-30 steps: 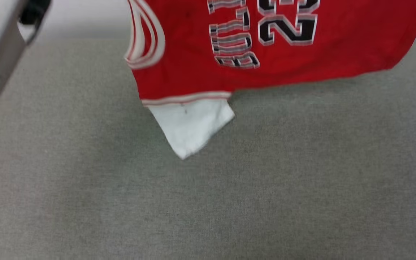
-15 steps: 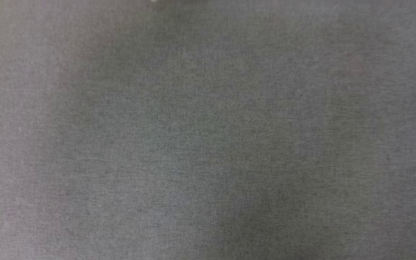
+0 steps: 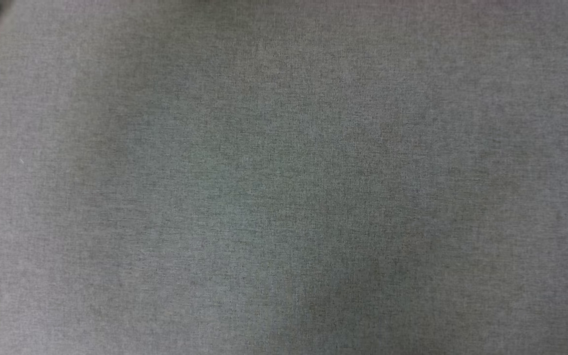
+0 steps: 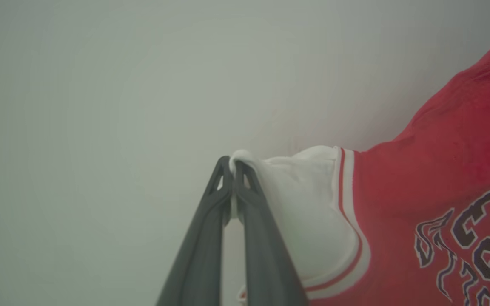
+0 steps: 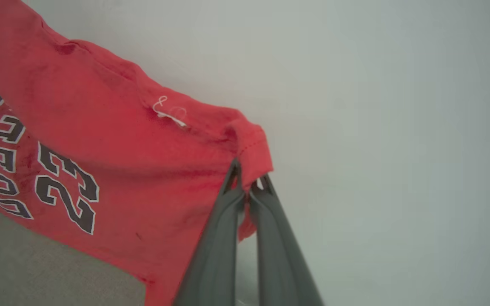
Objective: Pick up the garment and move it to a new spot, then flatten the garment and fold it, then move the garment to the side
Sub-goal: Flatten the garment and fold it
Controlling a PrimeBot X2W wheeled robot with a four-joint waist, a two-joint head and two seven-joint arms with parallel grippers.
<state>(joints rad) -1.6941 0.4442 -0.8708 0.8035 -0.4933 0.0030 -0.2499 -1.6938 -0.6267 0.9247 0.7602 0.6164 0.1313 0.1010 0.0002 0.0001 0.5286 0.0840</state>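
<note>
One garment (image 5: 113,140) hangs aloft over the grey surface (image 3: 284,197) between two tools: left tool (image 4: 233,168) clamped on its one visible white sleeve (image 4: 309,212), right tool (image 5: 247,178) clamped on a red hem corner (image 5: 253,146).

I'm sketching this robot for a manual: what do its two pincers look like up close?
The left pincer and right pincer look alike: each has two long, slim, matte dark-grey fingers that taper toward the tips. A small triangular cut-out pierces each finger near its tip. Their surfaces are plain, without markings.
</note>
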